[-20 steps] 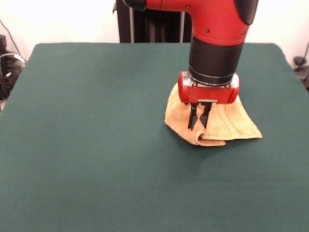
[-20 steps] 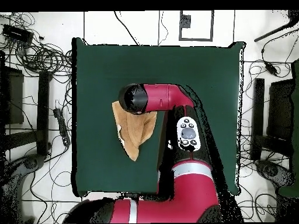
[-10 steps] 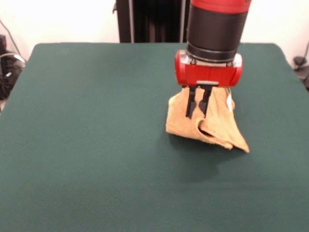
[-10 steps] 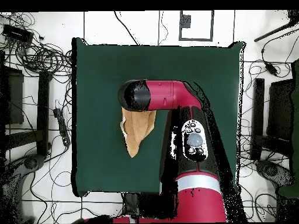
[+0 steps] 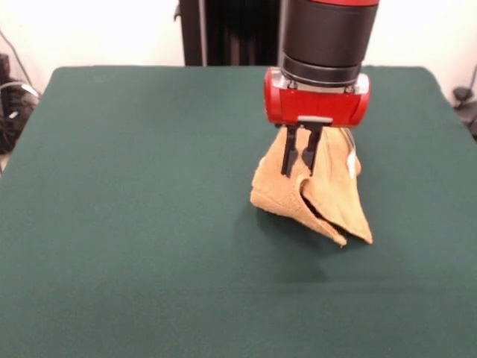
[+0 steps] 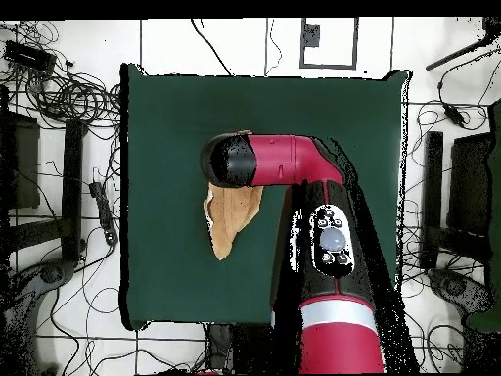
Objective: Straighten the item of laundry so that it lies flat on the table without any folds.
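Note:
The orange-tan towel (image 5: 328,195) hangs bunched from my gripper (image 5: 299,165), which is shut on a fold of it right of the table's middle. The cloth is lifted into a tent; its lower edges trail on the dark green table (image 5: 134,224), with a long corner reaching toward the camera on the right. A small white label (image 5: 351,165) shows on its right side. In the overhead view the towel (image 6: 231,217) shows below the arm's head (image 6: 229,161), which hides the gripper there.
The red and black arm (image 6: 323,245) crosses the table's right part in the overhead view. Cables and stands lie on the floor beyond the table's edges (image 6: 78,98).
The gripper has risen and shifted slightly left in the front view, drawing the towel up from a flat fold into a narrower hanging tent.

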